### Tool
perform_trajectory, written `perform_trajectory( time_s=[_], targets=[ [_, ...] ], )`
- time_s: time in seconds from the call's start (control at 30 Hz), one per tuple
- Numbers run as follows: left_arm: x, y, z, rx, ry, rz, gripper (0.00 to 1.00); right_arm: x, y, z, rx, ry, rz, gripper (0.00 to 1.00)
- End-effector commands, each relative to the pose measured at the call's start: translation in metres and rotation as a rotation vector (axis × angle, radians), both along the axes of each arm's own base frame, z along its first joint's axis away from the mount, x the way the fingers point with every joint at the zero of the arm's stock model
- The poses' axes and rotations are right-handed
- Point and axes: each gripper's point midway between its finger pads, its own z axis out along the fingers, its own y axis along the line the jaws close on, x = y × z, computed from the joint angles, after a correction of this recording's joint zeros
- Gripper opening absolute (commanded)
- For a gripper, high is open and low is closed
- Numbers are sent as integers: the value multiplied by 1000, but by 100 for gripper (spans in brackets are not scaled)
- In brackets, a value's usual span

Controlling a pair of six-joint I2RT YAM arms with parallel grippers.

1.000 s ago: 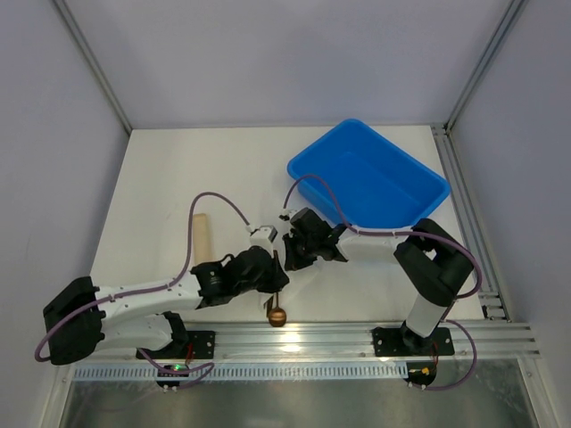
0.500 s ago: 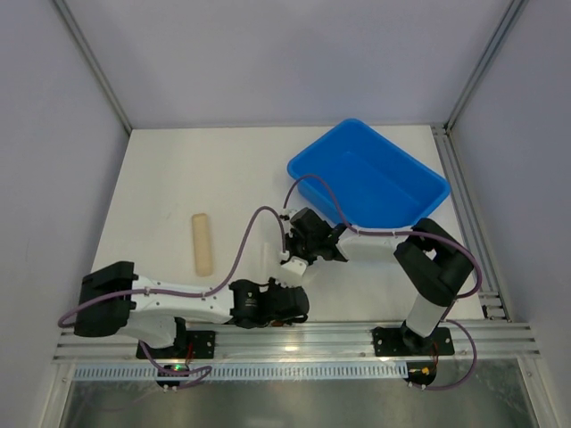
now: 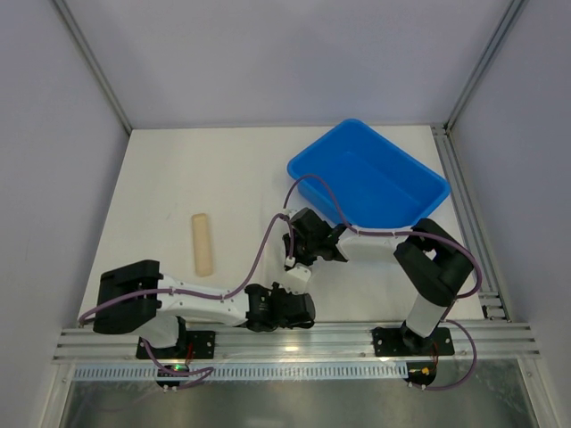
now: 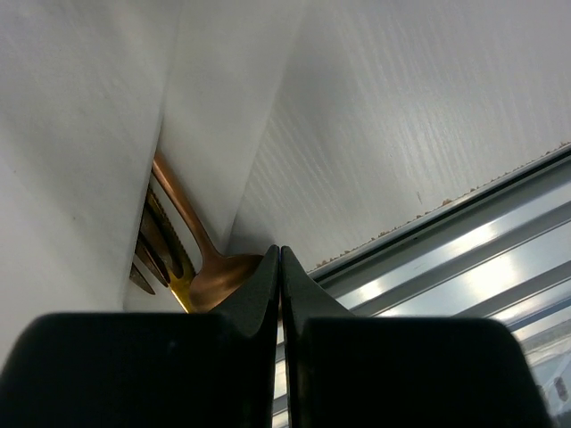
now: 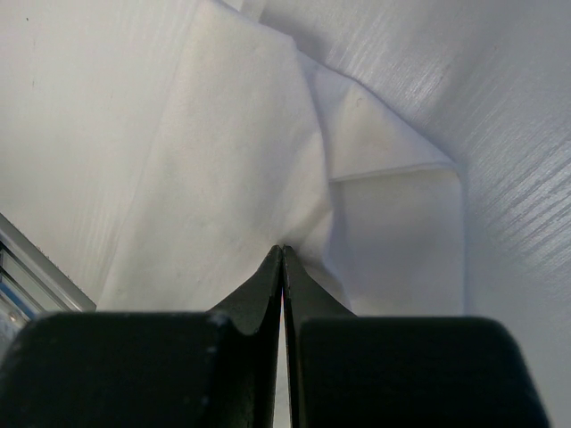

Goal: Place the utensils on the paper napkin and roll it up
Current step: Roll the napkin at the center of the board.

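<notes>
In the left wrist view the white paper napkin (image 4: 85,134) is folded over the utensils. Only the gold-bronze spoon (image 4: 210,272) bowl and the fork (image 4: 153,245) tines stick out of the fold. My left gripper (image 4: 280,251) is shut and empty, its tips just right of the spoon bowl, near the table's front rail. In the right wrist view my right gripper (image 5: 282,250) is shut, its tips pressed against the creased napkin (image 5: 259,152); I cannot tell whether paper is pinched. From above, the left gripper (image 3: 303,309) lies low by the rail and the right gripper (image 3: 296,248) is just behind it.
A blue plastic bin (image 3: 419,207) stands at the back right, close behind the right arm. A tan beige cylinder (image 3: 203,243) lies on the table to the left. The aluminium rail (image 4: 464,263) runs along the near edge right beside the left fingers.
The left arm has swung down from the middle of the table to lie low along the near rail, covering the spoon bowl seen from above earlier. The right arm has hardly moved.
</notes>
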Motion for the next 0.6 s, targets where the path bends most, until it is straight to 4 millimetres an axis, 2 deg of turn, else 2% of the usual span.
perform_trajectory(
  time_s=[0.0, 0.13, 0.4, 0.57],
  targets=[
    [6, -15, 11, -48, -39, 3, 0, 1, -8, -16, -56, -6, -16, 4],
    [8, -17, 9, -43, -45, 3, 0, 0, -10, -18, -63, -2, -16, 4],
    [9, 13, 0, 48, -45, 66, 0, 0, -10, -18, -65, -4, -18, 4],
    [9, 23, 0, 41, -49, 92, 0, 1, -10, -17, -64, -5, -18, 4]
  ],
)
